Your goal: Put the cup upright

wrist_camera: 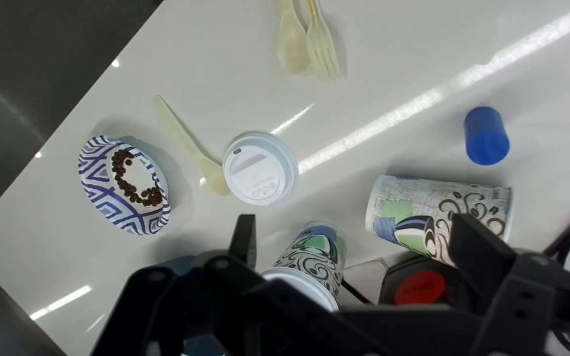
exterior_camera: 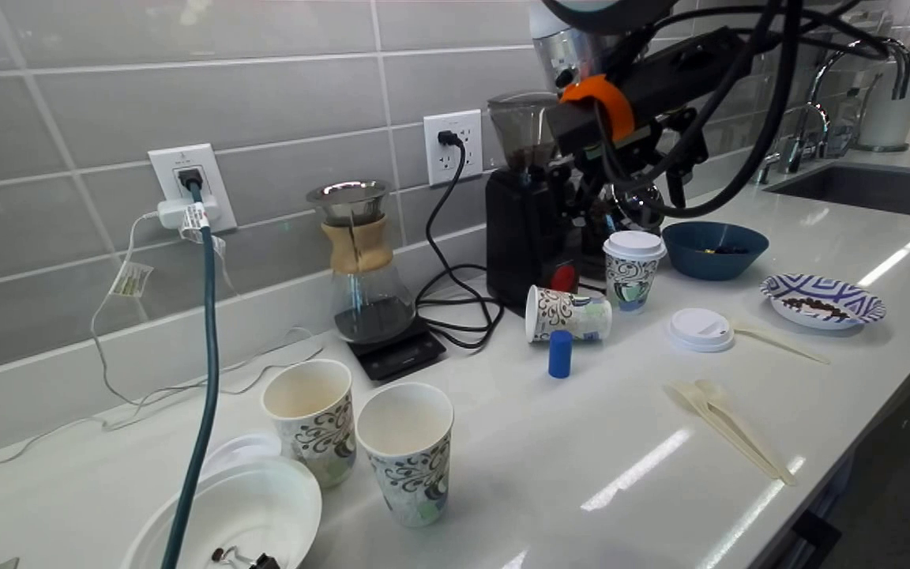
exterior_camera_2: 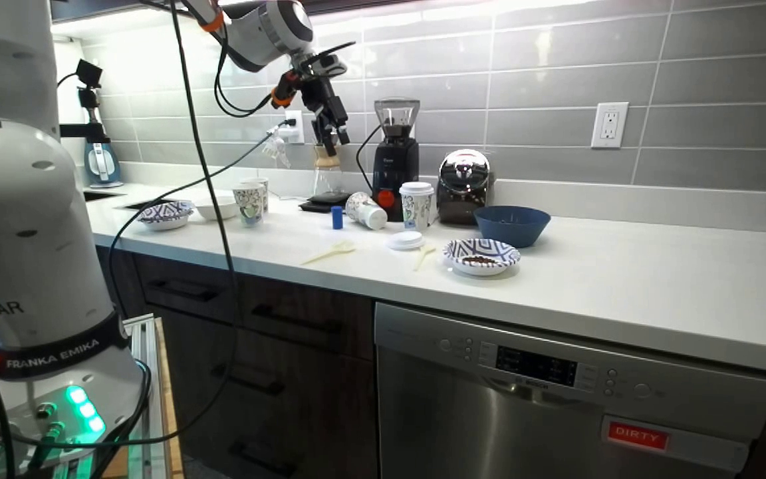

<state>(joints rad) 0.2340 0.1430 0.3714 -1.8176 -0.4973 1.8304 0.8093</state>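
Note:
The cup is a white paper cup with a printed leaf-and-swirl pattern. It lies on its side on the counter, in front of the black coffee grinder, in both exterior views. It also shows lying in the wrist view, where the right finger covers part of its lower right edge. My gripper is open with its fingers wide apart and nothing between them. In both exterior views the gripper hangs above the counter, apart from the cup.
A lidded paper cup stands beside the lying cup, near the grinder. A blue cylinder stands close in front. A loose lid, plastic cutlery, a patterned bowl and a blue bowl are around. Two cups stand further along.

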